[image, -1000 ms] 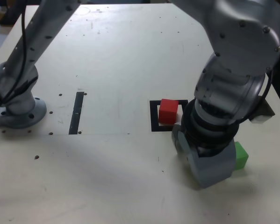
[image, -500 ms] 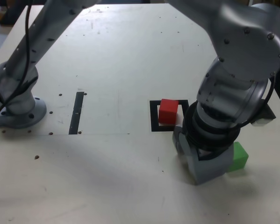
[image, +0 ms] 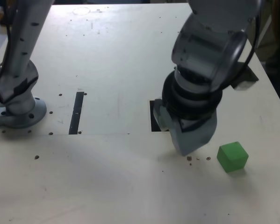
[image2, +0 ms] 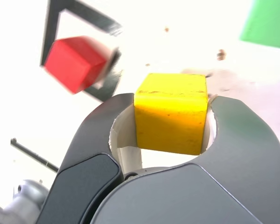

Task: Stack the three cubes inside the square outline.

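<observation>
We have the yellow cube (image2: 171, 113) clamped between the jaws of the gripper (image2: 170, 123), pressed on two opposite faces with its far end poking out past the tips. That hold makes sense for a stacking job: the underside stays free, so the cube can be set flat onto whatever goes beneath it. In the exterior view the yellow cube is hidden behind the wrist body, so only the wrist view confirms the hold.

The red cube (image2: 75, 63) sits inside the square outline (image2: 86, 18), blurred in the wrist view yet plainly within the black frame — we read it as the base of the stack, and so the yellow one is most likely meant to go on top of it. In the exterior view the arm covers most of the outline (image: 154, 119); only a black edge shows at the exterior view's left of the wrist, and the red cube is not visible there.

The green cube (image: 232, 157) rests on the table (image: 116, 70), apart from the outline, at the exterior view's right of the gripper — free and waiting its turn.

Counting up: three cubes, one each of red, yellow and green; one square outline; one narrow black strip (image: 76, 112) well off to the exterior view's left; one arm, one gripper.
</observation>
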### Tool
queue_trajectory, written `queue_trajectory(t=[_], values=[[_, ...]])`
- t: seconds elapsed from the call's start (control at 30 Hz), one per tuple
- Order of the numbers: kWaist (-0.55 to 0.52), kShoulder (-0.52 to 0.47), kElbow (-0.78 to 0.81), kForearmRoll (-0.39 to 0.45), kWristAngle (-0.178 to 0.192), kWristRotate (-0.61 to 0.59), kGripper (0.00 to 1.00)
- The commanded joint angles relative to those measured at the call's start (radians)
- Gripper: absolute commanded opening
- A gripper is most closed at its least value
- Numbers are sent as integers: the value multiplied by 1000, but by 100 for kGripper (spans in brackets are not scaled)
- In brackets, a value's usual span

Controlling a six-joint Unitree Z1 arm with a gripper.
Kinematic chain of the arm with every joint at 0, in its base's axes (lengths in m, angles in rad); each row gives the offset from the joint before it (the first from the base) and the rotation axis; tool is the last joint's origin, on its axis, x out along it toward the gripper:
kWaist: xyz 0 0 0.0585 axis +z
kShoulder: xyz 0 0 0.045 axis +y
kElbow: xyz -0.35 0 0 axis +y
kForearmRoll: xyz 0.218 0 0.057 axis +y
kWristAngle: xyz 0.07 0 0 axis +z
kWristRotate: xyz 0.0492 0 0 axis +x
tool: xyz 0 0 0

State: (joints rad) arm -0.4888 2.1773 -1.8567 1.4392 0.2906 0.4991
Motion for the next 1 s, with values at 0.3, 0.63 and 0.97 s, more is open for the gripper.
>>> queue_trajectory(t=[0.3,0.63,0.97], values=[[123,-178,61,99,-83,-195,35],[222,-189,87,90,-197,-336,35],[253,-164,158,26,-230,-373,35]])
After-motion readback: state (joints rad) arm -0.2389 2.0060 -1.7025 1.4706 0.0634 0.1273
